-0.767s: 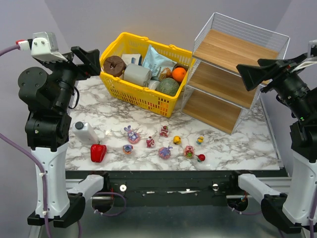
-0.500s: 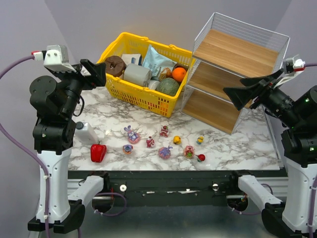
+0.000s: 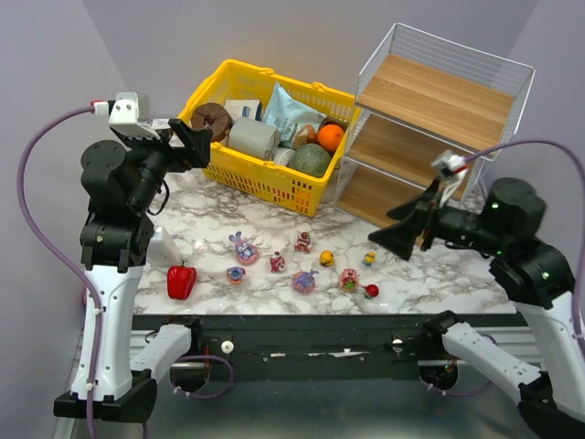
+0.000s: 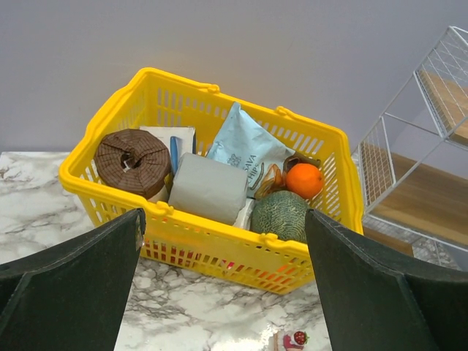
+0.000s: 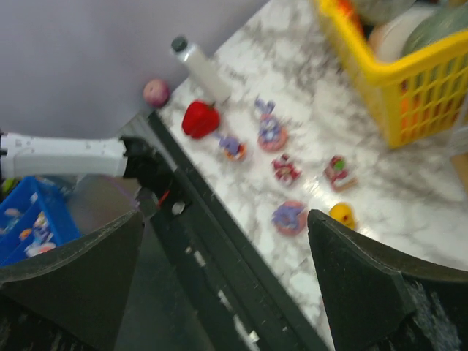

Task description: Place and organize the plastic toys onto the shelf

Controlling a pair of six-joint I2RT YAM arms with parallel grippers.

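Note:
Several small plastic toys lie in a loose row near the table's front edge. Among them are a purple bunny [image 3: 242,248], a red-pink figure [image 3: 303,241], a yellow duck [image 3: 326,258] and a small red one [image 3: 371,291]. The stepped wooden shelf [image 3: 430,128] stands at the back right with bare boards. My left gripper [image 3: 196,144] is open and empty, held high beside the basket; its wrist view [image 4: 223,241] looks into the basket. My right gripper [image 3: 402,233] is open and empty, high over the table right of the toys. Its blurred view [image 5: 225,227] shows the bunny [image 5: 269,131] and duck [image 5: 339,214].
A yellow basket [image 3: 239,171] full of groceries stands at the back centre, next to the shelf. A red bell pepper [image 3: 181,282] and a white bottle [image 3: 160,243] lie at the front left. The table's black front edge [image 5: 219,241] runs across my right wrist view.
My right arm has swung down and left, from in front of the shelf to high over the table by the toys. My left gripper has shifted right toward the basket. The toys have not moved.

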